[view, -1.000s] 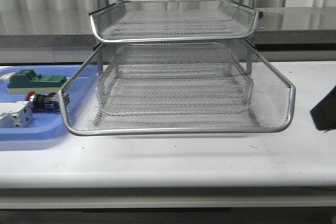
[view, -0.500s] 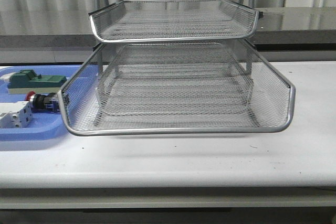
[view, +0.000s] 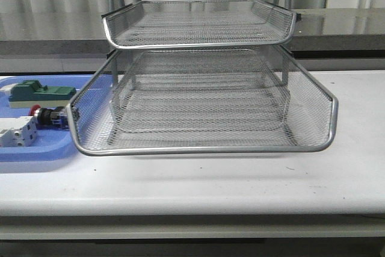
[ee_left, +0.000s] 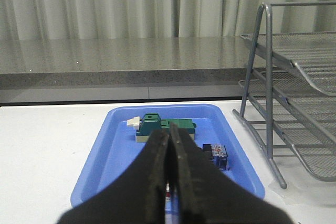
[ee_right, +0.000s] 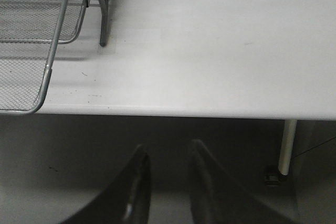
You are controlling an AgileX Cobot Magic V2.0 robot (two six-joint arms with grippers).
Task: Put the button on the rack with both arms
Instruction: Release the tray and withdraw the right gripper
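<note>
The button [view: 49, 117], red cap toward the left, lies on its side in the blue tray [view: 36, 148], just left of the rack's [view: 204, 106] lowest tier. Neither gripper shows in the front view. In the left wrist view my left gripper [ee_left: 169, 132] is shut with nothing held, hanging over the near end of the blue tray [ee_left: 105, 156]; the button's blue-black rear block [ee_left: 215, 155] peeks out beside one finger. My right gripper [ee_right: 168, 148] is open and empty, above and in front of the table's front edge, with a corner of the rack [ee_right: 52, 61] off to one side.
A green block [view: 42, 92] and a white block [view: 17, 132] share the blue tray with the button. The rack's wire legs [ee_left: 268, 77] stand close beside the tray. A table leg [ee_right: 287, 145] shows under the table edge.
Earlier a dark part of the right arm showed at the front view's right edge; it has since withdrawn out of that view. Nothing else has moved.
</note>
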